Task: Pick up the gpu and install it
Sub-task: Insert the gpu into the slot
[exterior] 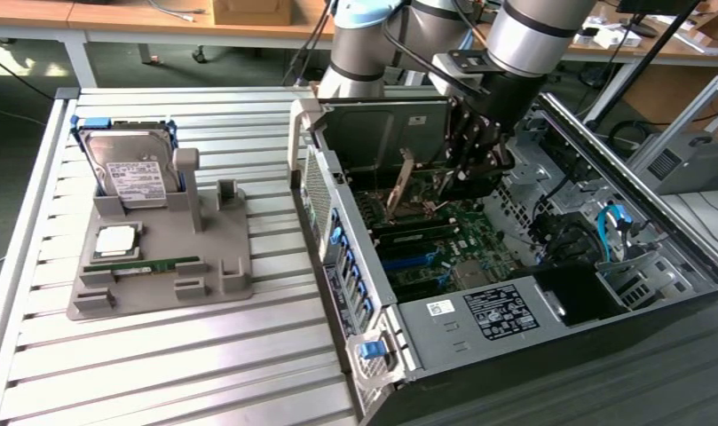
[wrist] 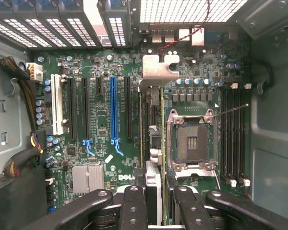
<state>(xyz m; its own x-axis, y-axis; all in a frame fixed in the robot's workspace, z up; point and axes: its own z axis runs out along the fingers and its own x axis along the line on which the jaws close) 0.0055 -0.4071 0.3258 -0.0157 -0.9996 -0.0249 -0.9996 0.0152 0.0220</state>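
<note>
The black two-fingered gripper (wrist: 153,191) is clamped on the thin green gpu card with a silver metal bracket (wrist: 159,72), held edge-on above the green motherboard (wrist: 101,120) inside the open grey computer case (exterior: 501,319); in the exterior view the card (exterior: 397,191) is partly hidden by the arm; its lower edge is hard to make out; the grey parts holder (exterior: 157,275) sits near the slatted worktop's (exterior: 157,373) far corner.

Premises: robotics lab or workshop. Evidence: slatted aluminium desk (exterior: 157,355), open PC case (exterior: 513,266) with bare motherboard (wrist: 105,120), grey parts fixture (exterior: 157,257), wooden benches (exterior: 122,18) behind, loose cables, framing.
</note>
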